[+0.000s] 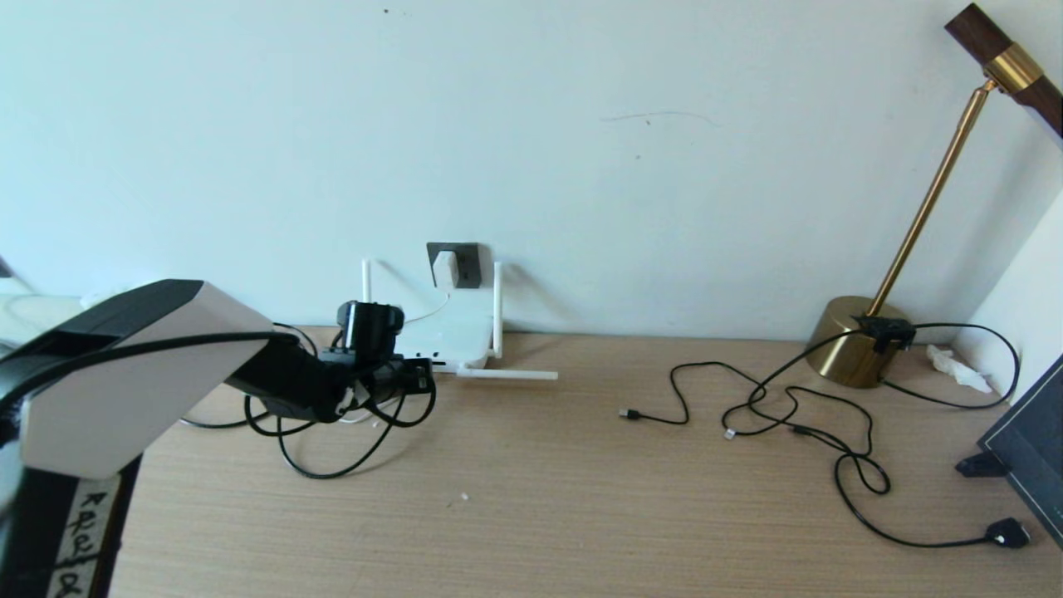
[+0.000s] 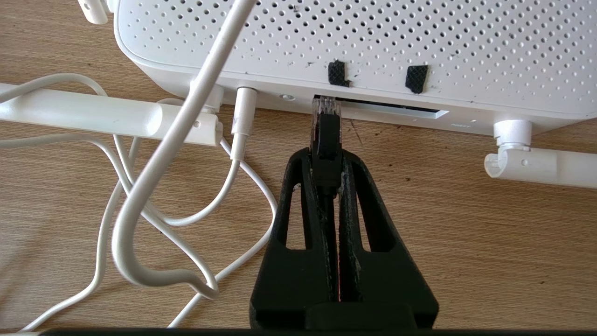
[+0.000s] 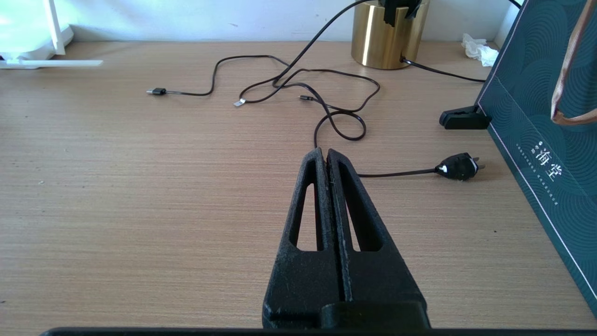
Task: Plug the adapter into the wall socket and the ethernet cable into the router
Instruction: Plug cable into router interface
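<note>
The white adapter [image 1: 444, 267] sits in the dark grey wall socket [image 1: 467, 264] above the desk. Below it lies the white router [image 1: 455, 336], its perforated top [image 2: 373, 42] across the upper part of the left wrist view. My left gripper [image 2: 325, 156] is shut on the black plug of the ethernet cable [image 2: 325, 140]. The plug's clear tip [image 2: 325, 106] is at the mouth of a dark port slot on the router's edge; how deep it sits is unclear. The cable loops black on the desk [image 1: 332, 469]. My right gripper [image 3: 325, 153] hovers shut and empty over bare desk on the right.
White cords [image 2: 140, 210] and folded antennas [image 2: 541, 165] lie by the router. Thin black cables [image 1: 789, 407], a brass lamp base [image 1: 855, 345], a black two-prong plug [image 1: 1009, 533], a crumpled tissue [image 1: 955, 365] and a dark green bag [image 3: 545, 140] occupy the right side.
</note>
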Tool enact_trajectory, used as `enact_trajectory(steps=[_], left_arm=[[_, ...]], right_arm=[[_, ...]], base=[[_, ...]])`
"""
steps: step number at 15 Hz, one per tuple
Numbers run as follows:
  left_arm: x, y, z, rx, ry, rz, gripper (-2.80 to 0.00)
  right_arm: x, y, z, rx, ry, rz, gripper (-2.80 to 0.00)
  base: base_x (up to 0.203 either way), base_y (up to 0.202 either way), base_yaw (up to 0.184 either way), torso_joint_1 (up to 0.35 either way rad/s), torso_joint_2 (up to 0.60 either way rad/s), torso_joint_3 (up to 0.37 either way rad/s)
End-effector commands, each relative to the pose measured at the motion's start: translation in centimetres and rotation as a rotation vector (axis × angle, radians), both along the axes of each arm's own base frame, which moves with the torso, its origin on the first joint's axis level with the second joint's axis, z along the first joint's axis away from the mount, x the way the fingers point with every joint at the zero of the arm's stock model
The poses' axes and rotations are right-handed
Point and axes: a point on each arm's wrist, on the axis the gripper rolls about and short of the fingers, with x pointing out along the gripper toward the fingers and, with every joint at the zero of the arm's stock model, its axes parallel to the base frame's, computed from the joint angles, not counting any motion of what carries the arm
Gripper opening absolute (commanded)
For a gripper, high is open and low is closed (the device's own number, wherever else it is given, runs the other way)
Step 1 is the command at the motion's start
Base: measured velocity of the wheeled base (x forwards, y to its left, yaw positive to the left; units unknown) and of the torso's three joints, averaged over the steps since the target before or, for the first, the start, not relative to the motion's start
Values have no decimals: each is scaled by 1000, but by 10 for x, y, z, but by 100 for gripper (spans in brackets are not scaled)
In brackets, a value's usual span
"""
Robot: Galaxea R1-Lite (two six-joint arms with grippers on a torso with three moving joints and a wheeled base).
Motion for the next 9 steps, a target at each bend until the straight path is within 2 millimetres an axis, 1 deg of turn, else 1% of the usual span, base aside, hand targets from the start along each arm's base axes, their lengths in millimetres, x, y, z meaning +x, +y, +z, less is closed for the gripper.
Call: enact_trajectory(steps=[1, 9], left_arm=[[0, -1, 0, -1, -4, -1, -280], [-1, -5, -2, 1, 5, -9, -280]], right_arm=[[0, 0, 0, 0, -1, 0, -280], [0, 0, 0, 0, -1, 1, -280]], base=[[0, 0, 0, 0, 0, 0], [0, 0, 0, 0, 0, 0]])
